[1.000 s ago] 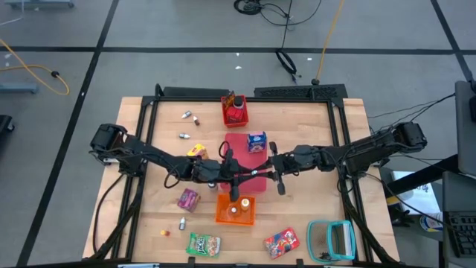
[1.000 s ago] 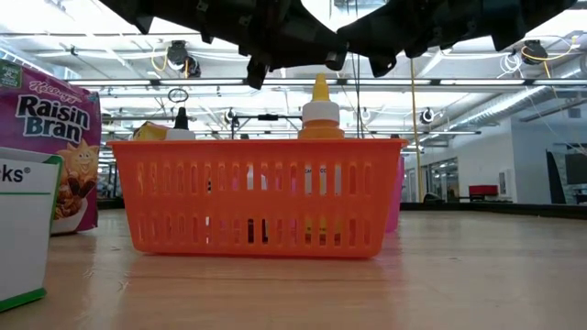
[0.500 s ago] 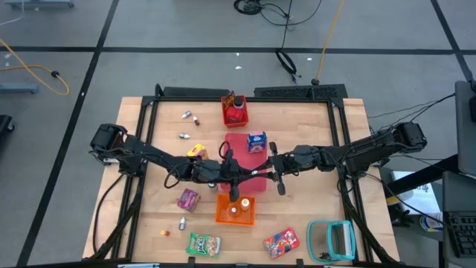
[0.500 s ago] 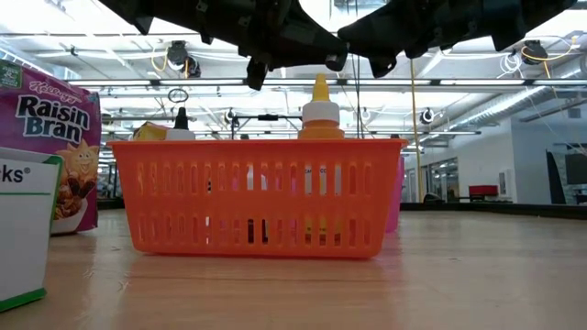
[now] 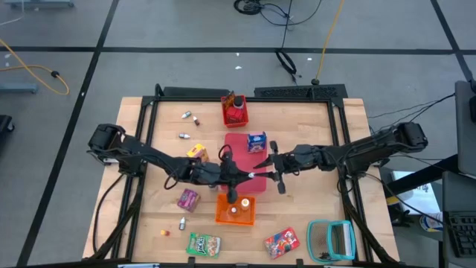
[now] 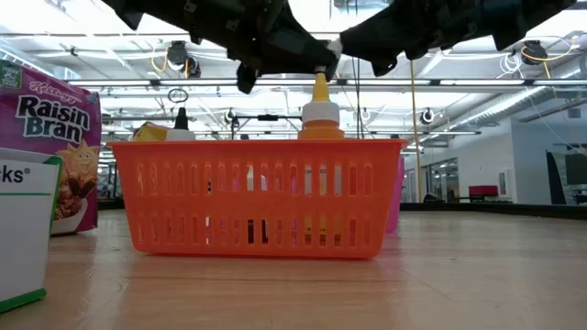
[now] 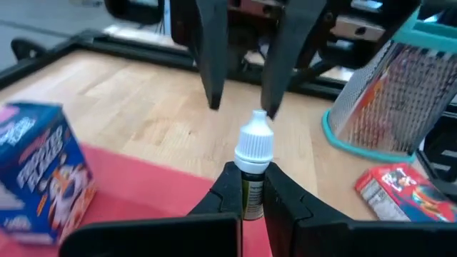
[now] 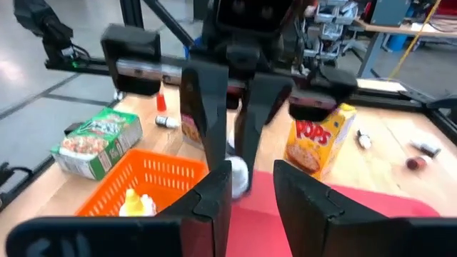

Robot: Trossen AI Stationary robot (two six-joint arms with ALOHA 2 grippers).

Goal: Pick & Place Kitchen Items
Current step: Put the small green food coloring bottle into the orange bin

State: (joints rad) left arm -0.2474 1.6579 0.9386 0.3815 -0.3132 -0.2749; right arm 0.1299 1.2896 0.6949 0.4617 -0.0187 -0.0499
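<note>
A tiny bottle with a white cap (image 7: 253,146) is gripped by my left gripper (image 7: 248,187), which hangs over the near edge of the flat red mat (image 5: 239,148). In the high view the left gripper (image 5: 248,177) meets my open right gripper (image 5: 262,167) tip to tip. The right gripper's fingers (image 7: 213,64) stand on either side of the cap (image 8: 235,175); whether they touch it I cannot tell. Just near of them stands the orange basket (image 5: 223,211) with a yellow-capped bottle (image 6: 319,108) upright inside. My left gripper pinches the tiny bottle by its labelled body (image 7: 250,194), below the white cap, between its two fingers. The fingers lie about level, coming from the table's left. The bottle is lifted clear above the mat, its cap pointing away from the gripper toward the right gripper.
A blue carton (image 5: 256,141) stands on the mat, a red bin (image 5: 234,112) beyond it. A yellow carton (image 5: 195,151), a pink-purple carton (image 5: 188,199), tiny bottles (image 5: 184,135), a green packet (image 5: 203,243), a red packet (image 5: 281,240) and the teal-framed object (image 5: 331,240) lie around.
My left gripper has moved a little toward the table's left, drawing the bottle's white cap back from the right gripper. The right arm has kept still.
</note>
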